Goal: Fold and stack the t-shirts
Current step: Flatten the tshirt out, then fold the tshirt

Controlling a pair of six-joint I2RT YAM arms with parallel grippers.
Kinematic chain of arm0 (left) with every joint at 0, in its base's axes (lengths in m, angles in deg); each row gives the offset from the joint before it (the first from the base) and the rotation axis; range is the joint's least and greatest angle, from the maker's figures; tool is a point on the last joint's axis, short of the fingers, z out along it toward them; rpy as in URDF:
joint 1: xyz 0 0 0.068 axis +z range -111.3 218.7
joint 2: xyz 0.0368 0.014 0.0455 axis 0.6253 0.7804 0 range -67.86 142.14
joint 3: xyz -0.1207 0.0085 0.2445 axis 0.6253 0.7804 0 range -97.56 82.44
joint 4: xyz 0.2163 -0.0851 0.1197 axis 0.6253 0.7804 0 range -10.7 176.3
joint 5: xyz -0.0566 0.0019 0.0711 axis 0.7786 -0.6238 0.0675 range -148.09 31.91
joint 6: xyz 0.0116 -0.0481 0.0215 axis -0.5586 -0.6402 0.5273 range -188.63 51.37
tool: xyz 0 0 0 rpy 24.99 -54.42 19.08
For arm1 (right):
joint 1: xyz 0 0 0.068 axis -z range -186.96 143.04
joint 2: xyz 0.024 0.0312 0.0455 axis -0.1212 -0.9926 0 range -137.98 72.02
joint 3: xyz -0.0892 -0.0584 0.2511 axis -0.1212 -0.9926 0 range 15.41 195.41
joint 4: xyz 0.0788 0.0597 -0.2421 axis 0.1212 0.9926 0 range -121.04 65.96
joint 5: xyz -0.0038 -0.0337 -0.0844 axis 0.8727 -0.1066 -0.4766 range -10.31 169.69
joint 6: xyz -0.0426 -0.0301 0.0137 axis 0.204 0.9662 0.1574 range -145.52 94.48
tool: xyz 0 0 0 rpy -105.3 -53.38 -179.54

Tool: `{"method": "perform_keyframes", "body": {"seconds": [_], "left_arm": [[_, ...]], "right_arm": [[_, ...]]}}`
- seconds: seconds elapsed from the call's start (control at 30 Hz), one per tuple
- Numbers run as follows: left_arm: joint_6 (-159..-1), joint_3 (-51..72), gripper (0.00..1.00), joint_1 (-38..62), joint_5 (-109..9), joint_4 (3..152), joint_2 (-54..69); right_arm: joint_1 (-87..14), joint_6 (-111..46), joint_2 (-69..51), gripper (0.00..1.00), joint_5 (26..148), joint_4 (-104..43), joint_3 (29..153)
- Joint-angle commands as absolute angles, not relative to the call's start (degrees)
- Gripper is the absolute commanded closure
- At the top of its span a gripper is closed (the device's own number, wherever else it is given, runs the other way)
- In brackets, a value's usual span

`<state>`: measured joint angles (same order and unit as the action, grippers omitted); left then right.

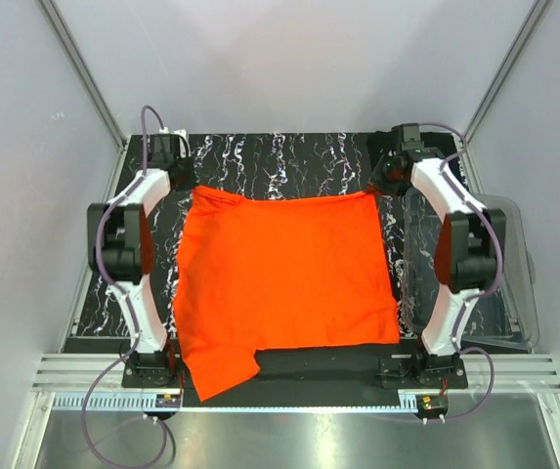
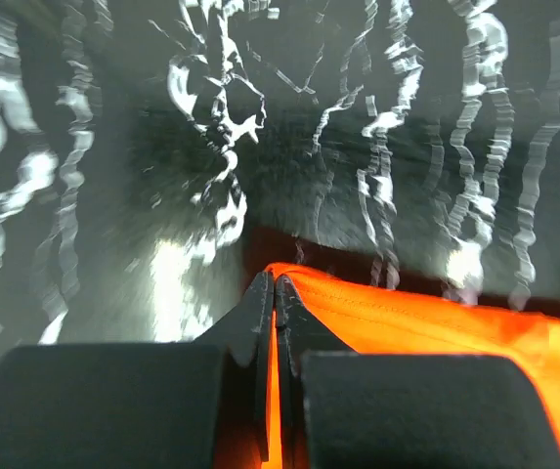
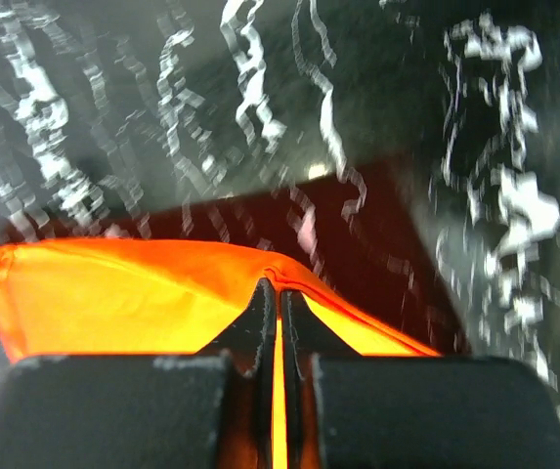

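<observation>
Cloth of plain bright orange-red t-shirt point(image 1: 284, 278) held up by its far edge over black white-veined counter point(image 1: 289, 161). Farther out, left gripper point(image 2: 275, 285) clamped shut on its far left corner, right gripper point(image 3: 280, 290) shut on far right corner, cloth trailing behind both, likely to hold that edge taut for a fold.

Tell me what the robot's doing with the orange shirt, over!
Left gripper shut on orange shirt, far left corner. Right gripper shut on far right corner. Shirt mostly spread out. Clear bin beside right arm.
</observation>
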<state>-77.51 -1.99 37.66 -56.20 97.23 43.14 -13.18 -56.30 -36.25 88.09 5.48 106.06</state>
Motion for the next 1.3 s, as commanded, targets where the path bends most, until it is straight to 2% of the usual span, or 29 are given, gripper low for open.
{"method": "perform_keyframes", "body": {"seconds": [0.0, 0.23, 0.5, 0.73, 1.0, 1.27], "left_arm": [[-79.3, -15.8, 1.00, 38.6, -49.5, 92.3, 48.2], [-81.8, -20.3, 1.00, 38.6, -46.7, 92.4, 54.0], [-83.9, -19.0, 1.00, 38.6, -45.7, 95.5, 52.1], [-89.2, -9.3, 1.00, 38.6, -45.4, 100.6, 42.5], [-92.7, 3.1, 1.00, 38.6, -43.2, 104.9, 28.9], [-89.9, 6.4, 1.00, 38.6, -42.0, 110.9, 25.7]], "right_arm": [[-12.4, -53.4, -40.6, 1.00, 86.6, 2.8, 114.0], [-10.6, -51.1, -47.2, 1.00, 87.2, 4.0, 118.4], [-9.2, -49.5, -50.0, 1.00, 89.3, 6.9, 122.6], [-9.2, -52.3, -48.7, 1.00, 94.5, 10.4, 122.1], [-9.2, -51.8, -42.4, 1.00, 95.5, 12.6, 113.2], [-9.2, -49.1, -40.0, 1.00, 93.5, 13.6, 109.5]]}}
